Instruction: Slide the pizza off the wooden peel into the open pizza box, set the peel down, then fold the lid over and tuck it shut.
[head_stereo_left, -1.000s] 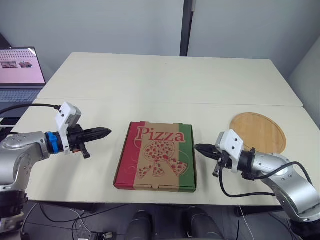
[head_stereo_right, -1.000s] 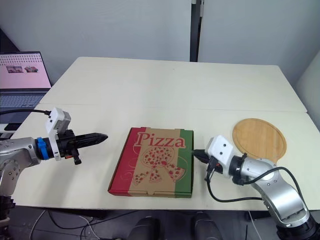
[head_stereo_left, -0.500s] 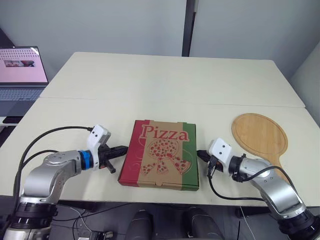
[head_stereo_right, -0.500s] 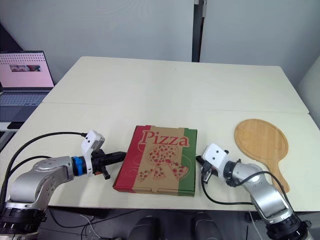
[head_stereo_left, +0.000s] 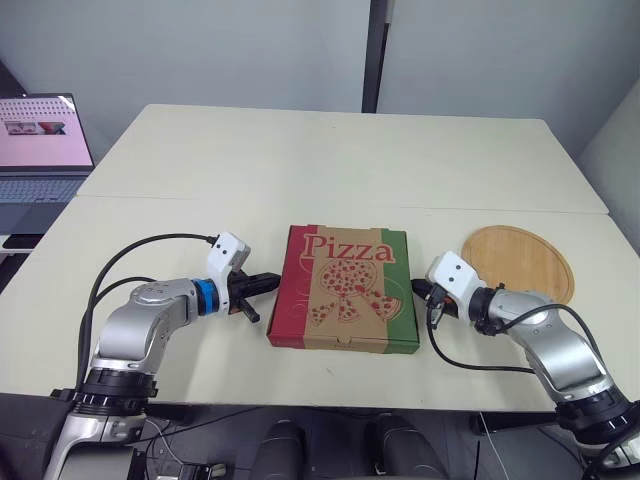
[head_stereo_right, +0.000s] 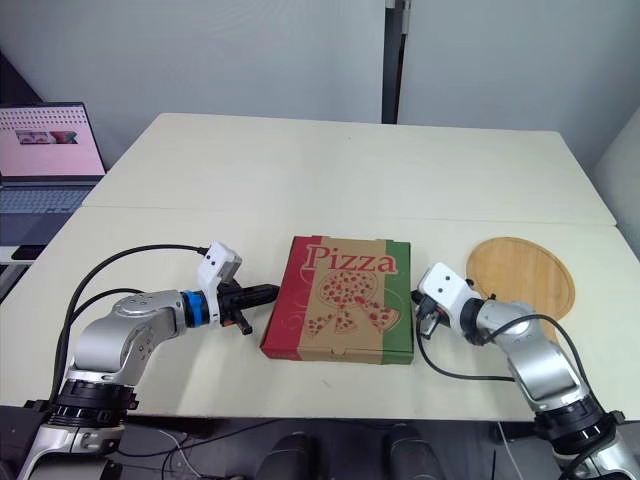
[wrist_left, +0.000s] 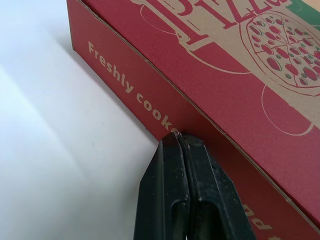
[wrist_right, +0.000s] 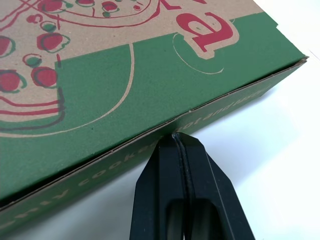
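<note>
Closed red-and-green cardboard pizza box (head_stereo_left: 345, 300) flanked by left gripper (head_stereo_left: 272, 281), tip against left wall, and right gripper (head_stereo_left: 415, 288), tip against right wall; both clenched, empty.

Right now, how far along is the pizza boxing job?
Looks done: the pizza box has its lid flat, and the wooden peel lies bare on the table beside it. In hand: the left end effector, shut, sits against the red side wall; the right end effector, shut, against the green. Left: at most seating the tuck.
</note>
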